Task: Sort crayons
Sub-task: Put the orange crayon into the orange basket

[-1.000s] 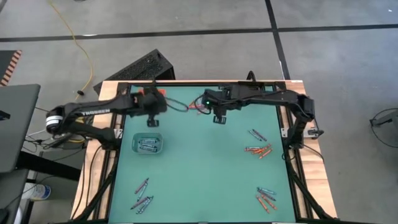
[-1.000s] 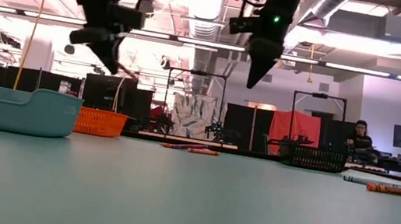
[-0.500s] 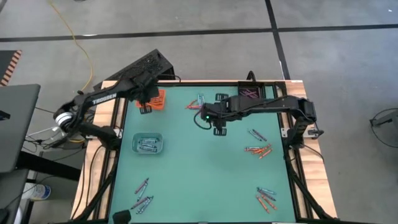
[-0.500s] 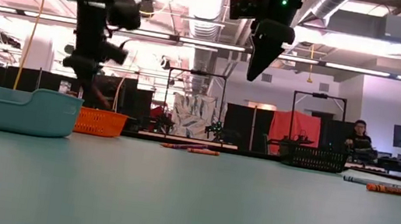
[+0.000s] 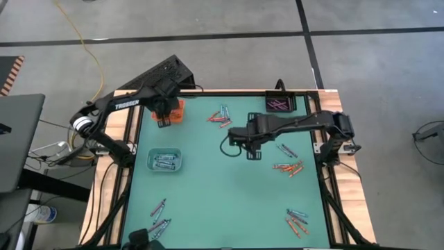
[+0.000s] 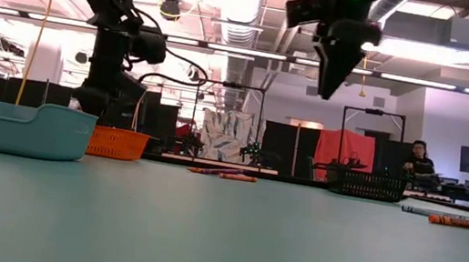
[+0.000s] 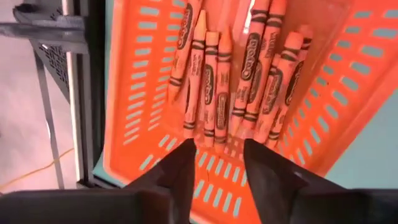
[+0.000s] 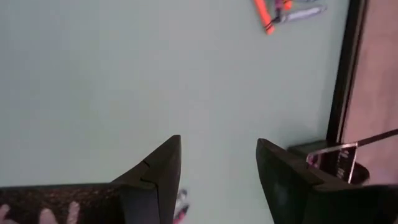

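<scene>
Orange crayons point(image 7: 230, 81) lay dropped in the orange tray point(image 7: 149, 93); left gripper point(image 7: 217, 163) jaws released, right gripper point(image 8: 217, 171) jaws spread empty; next, fetching another stray crayon.

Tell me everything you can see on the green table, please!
orange basket: one, orange, far left corner, orange crayons lying inside
teal tray: one, teal, left side, blue-grey crayons inside
black tray: one, black, far right, purple crayons inside
loose crayons, far middle: small mixed pile
loose crayons, right side: orange-red and blue-grey pile
loose crayons, near right: small mixed pile
loose crayons, near left: small pile, mostly purple and blue-grey
person: one, seated in the room behind
left gripper: open over the orange basket
right gripper: open, above bare table middle
</scene>
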### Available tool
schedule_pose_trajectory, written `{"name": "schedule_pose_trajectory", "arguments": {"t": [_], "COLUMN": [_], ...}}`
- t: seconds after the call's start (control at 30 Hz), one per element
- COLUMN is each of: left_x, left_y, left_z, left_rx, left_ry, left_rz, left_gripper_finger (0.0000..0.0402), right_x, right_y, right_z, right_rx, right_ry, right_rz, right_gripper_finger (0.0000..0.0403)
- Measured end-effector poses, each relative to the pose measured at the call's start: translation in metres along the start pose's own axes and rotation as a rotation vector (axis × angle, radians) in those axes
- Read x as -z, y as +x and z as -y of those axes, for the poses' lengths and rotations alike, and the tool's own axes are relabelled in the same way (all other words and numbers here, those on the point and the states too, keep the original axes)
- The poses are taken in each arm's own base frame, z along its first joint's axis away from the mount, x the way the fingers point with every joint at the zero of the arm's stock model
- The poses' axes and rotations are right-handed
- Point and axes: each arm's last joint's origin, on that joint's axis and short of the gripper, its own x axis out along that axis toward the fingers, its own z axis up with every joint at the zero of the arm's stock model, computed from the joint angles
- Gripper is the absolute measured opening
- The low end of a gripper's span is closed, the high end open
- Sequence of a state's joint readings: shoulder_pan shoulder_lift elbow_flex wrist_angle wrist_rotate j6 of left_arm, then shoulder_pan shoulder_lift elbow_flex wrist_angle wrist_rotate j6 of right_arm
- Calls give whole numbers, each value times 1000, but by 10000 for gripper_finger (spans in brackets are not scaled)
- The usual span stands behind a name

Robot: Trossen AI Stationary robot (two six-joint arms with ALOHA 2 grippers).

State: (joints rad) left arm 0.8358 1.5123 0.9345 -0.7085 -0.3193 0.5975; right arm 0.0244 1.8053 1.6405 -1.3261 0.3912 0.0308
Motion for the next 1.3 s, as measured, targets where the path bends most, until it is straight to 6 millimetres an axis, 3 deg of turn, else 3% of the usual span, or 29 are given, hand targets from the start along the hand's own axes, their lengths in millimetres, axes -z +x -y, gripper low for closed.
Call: {"name": "schedule_pose_trajectory", "arguments": {"t": [0.27,0.57,0.7,0.83,1.07,1.3], "left_x": [4,9,9,6,-2,-4], "left_y": [-37,-88,-108,-123,-143,-170], "left_z": [-5,16,32,52,98,144], "left_rx": [-21,118,198,264,367,467], "left_ry": [-70,-91,-58,-14,87,128], "left_rz": [103,358,466,534,584,696], "left_gripper_finger": [164,165,165,165,165,165], "right_x": [9,29,42,60,95,127], "right_y": [-18,-48,-59,-57,-51,-62], "right_z": [-46,-114,-142,-166,-201,-232], "right_rx": [-133,-192,-198,-178,-169,-198], "right_ry": [-92,-188,-204,-208,-176,-83], "right_rz": [-14,34,55,27,-47,-59], "right_gripper_finger": [200,200,200,200,200,200]}}
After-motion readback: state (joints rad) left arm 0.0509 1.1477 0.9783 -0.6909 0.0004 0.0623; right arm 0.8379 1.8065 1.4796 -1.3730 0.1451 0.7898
